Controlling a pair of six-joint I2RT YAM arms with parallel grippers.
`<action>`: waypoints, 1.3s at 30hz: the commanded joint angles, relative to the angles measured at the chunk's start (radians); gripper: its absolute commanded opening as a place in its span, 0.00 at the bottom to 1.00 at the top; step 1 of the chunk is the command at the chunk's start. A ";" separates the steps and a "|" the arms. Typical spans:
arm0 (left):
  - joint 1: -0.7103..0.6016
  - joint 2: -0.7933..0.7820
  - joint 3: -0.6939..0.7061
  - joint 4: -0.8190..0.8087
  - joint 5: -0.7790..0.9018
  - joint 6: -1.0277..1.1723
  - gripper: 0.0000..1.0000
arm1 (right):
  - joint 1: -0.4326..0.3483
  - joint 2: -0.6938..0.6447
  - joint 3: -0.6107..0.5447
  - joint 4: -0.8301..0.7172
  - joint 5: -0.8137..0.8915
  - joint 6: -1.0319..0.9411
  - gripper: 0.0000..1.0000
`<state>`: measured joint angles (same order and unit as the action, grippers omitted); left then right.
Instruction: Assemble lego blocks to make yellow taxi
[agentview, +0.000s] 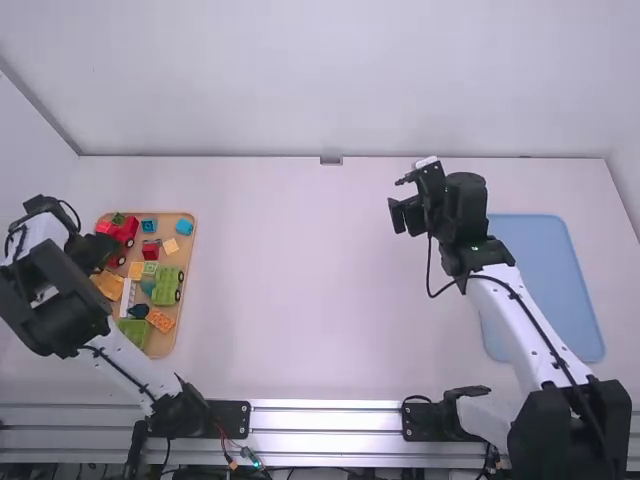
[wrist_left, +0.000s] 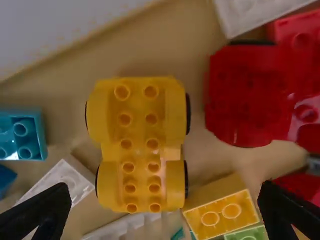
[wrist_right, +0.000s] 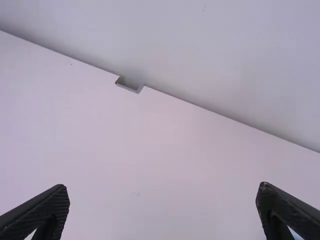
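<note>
Left gripper (agentview: 98, 251) is hanging over tray's (agentview: 188, 236) left edge, fingers standing spread. Yellow wheeled base (wrist_left: 139, 145) is lying on tray near left edge, studs facing up. Red truck (agentview: 125, 229) is sitting toward tray's far left corner, green wheeled base (agentview: 167, 286) by right edge. Right gripper (agentview: 404, 216) is hovering, fingers spread, above table's (agentview: 300, 300) far right part.

Robotics lab, by the look of it. Two white-and-black jointed robot arms (agentview: 125, 362) mounted at silver metal rails (agentview: 325, 420), near edge of flat white table (agentview: 300, 290). Thin coloured wires (agentview: 232, 457) exposed near left. Plain white walls (agentview: 320, 80).
</note>
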<state>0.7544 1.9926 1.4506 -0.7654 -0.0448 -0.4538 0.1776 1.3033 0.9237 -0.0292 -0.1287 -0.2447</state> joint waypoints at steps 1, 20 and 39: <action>-0.008 0.009 -0.034 0.011 0.000 -0.013 0.99 | -0.001 0.004 0.034 -0.002 -0.006 0.000 0.99; -0.009 0.009 -0.122 0.116 0.000 -0.010 0.86 | 0.000 0.004 0.034 -0.002 -0.006 0.000 0.98; -0.009 0.009 -0.199 0.203 0.000 -0.010 0.81 | 0.000 0.004 0.034 -0.002 -0.006 0.000 0.98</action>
<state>0.7544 1.9926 1.2583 -0.5556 -0.0475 -0.4572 0.1776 1.3033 0.9237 -0.0296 -0.1287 -0.2436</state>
